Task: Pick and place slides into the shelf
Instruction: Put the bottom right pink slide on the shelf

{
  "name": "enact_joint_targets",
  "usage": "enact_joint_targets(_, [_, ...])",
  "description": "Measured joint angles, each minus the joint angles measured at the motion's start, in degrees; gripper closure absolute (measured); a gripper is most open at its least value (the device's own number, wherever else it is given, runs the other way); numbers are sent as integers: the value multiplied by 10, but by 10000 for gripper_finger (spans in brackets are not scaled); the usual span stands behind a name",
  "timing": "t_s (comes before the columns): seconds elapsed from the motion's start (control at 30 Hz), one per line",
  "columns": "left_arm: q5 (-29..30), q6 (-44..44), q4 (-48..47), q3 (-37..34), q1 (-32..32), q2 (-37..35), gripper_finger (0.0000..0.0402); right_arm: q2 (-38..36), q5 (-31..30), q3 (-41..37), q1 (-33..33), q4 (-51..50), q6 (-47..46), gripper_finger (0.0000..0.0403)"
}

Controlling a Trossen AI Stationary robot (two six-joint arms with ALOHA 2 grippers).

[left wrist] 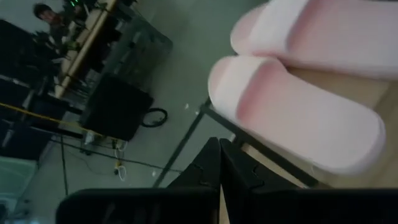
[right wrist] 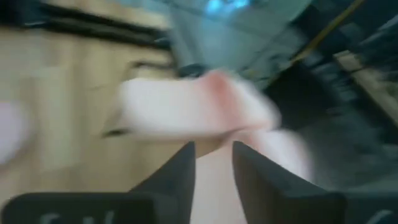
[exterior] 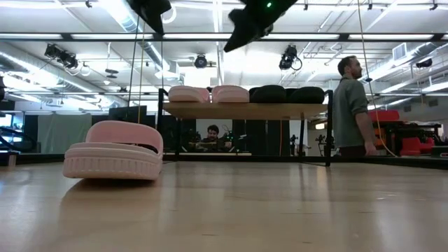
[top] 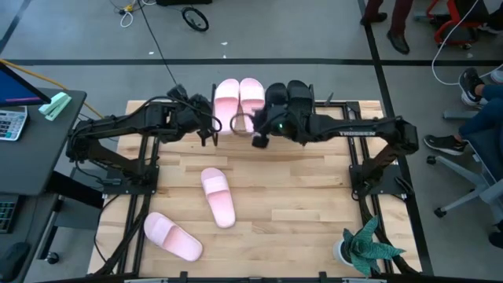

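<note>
The shelf (exterior: 245, 110) stands at the table's far edge. On its top board rest two light pink slides (top: 239, 102) and two black slides (top: 288, 101), side by side on their soles. Two more pink slides lie sole-down on the table, one in the middle (top: 218, 196) and one near the near-left corner (top: 171, 236). My left gripper (top: 211, 131) hovers shut, just to the left of the shelved pink pair; its wrist view shows that pair (left wrist: 298, 112) close ahead. My right gripper (top: 258, 140) hovers beside it with a narrow gap between its fingers (right wrist: 213, 168), holding nothing.
A potted plant (top: 365, 248) stands at the table's near-right corner. Black arm frames stand along the table's left and right sides. A person (exterior: 350, 105) stands beyond the table, and seated people's legs show at the right. Bare wood lies between the shelf and the loose slides.
</note>
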State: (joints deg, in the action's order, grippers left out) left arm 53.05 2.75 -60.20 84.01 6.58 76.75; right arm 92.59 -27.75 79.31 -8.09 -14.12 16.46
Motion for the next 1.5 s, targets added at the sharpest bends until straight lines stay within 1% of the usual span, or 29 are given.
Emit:
enact_joint_targets(0.07, [-10,30,-23,0,-9,0,394,-5,26,0,24,-49,-44,314])
enact_joint_targets(0.13, [-40,60,-49,0,-21,0,394,-4,57,0,44,-89,-87,353])
enact_joint_targets(0.17, [-57,75,-59,0,-29,0,395,1,69,-2,53,-103,-105,375])
enact_joint_targets(0.2, [-73,90,-69,0,-38,0,397,5,73,-9,63,-102,-118,388])
enact_joint_targets(0.23, [-86,104,-77,0,-49,0,397,7,72,-19,73,-100,-130,393])
enact_joint_targets(0.37, [-98,146,-91,0,-96,0,395,18,71,-78,90,-49,-167,394])
enact_joint_targets(0.5, [-99,148,-88,-1,-136,2,397,17,61,-131,82,31,-167,397])
enact_joint_targets(0.57, [-99,147,-86,-1,-150,2,398,17,39,-143,71,46,-168,398])
enact_joint_targets(0.67, [-98,147,-83,-1,-160,2,393,17,16,-150,50,55,-155,399])
enact_joint_targets(0.8, [-98,146,-83,-1,-165,2,386,17,19,-150,30,60,-148,400])
enact_joint_targets(0.93, [-98,146,-83,-1,-162,2,396,17,31,-150,14,61,-140,401])
enact_joint_targets(1.03, [-98,146,-82,-1,-161,2,397,16,40,-150,10,63,-139,401])
enact_joint_targets(1.2, [-98,146,-82,-1,-161,2,382,16,40,-150,8,67,-128,401])
enact_joint_targets(1.33, [-98,149,-82,-1,-161,2,387,16,41,-150,7,76,-123,402])
enact_joint_targets(1.4, [-98,171,-82,-1,-161,2,394,16,41,-150,7,78,-122,402])
enact_joint_targets(1.5, [-99,229,-83,-1,-170,2,397,16,37,-150,19,78,-130,402])
